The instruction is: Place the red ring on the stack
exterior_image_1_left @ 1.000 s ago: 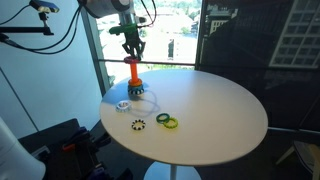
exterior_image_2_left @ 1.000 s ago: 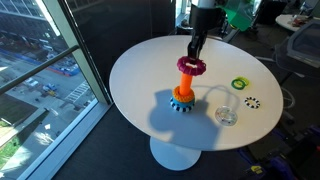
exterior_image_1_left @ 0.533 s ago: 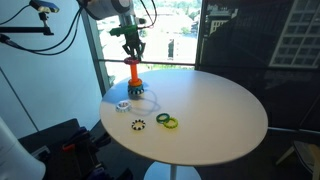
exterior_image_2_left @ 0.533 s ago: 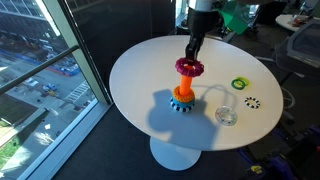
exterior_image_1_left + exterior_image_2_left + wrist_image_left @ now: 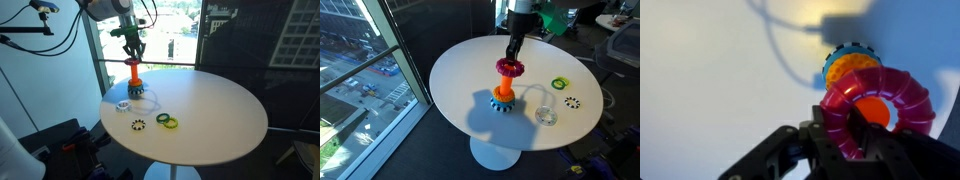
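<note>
My gripper (image 5: 512, 55) is shut on the red ring (image 5: 509, 68), a chunky red-pink ring with a bumpy rim, and holds it right over the top of the stack (image 5: 502, 97). The stack is an upright orange peg on a dark toothed round base near the table's window-side edge (image 5: 133, 76). In the wrist view the red ring (image 5: 902, 92) fills the lower right, pinched by the black fingers (image 5: 845, 135); the orange peg top (image 5: 876, 110) shows through its hole, with the stack's lower orange and blue rings (image 5: 848, 62) beyond.
On the round white table (image 5: 215, 115) lie a thin yellow-green ring (image 5: 560, 84), a small black-and-white ring (image 5: 572, 101) and a clear ring (image 5: 546, 113). A blue-white ring (image 5: 122, 104) sits near the edge. Windows are on one side of the table.
The ring and gripper have shifted very slightly over the peg top; otherwise nothing has visibly moved.
</note>
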Available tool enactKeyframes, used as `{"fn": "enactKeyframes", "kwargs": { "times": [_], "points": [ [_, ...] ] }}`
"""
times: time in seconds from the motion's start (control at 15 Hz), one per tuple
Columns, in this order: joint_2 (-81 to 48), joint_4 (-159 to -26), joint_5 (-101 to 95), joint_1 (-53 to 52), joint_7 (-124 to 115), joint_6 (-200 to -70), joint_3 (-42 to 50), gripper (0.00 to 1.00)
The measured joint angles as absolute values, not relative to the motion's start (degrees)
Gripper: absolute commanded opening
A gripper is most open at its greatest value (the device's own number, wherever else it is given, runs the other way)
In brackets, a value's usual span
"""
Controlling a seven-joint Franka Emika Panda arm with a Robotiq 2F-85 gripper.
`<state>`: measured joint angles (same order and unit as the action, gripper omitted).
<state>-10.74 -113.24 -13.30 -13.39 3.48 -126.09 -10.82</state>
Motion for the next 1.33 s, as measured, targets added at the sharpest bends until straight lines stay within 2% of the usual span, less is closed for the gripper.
{"fn": "enactKeyframes", "kwargs": {
  "times": [0.07, 0.13, 0.2, 0.27, 0.6, 0.73, 1.33],
  "points": [
    [-10.75, -113.24, -13.59, -13.39, 3.48, -126.09, -10.82, 0.11],
    [-10.77, -113.24, -13.84, -13.39, 3.48, -126.09, -10.82, 0.2],
    [-10.77, -113.24, -13.99, -13.39, 3.48, -126.09, -10.82, 0.44],
    [-10.78, -113.24, -14.09, -13.39, 3.48, -126.09, -10.82, 0.57],
    [-10.84, -113.24, -14.1, -13.38, 3.48, -126.08, -10.82, 0.95],
    [-11.03, -113.24, -14.1, -13.39, 3.48, -126.07, -10.82, 1.0],
    [-11.29, -113.06, -13.81, -13.38, 3.42, -125.42, -10.81, 1.0]
  ]
}}
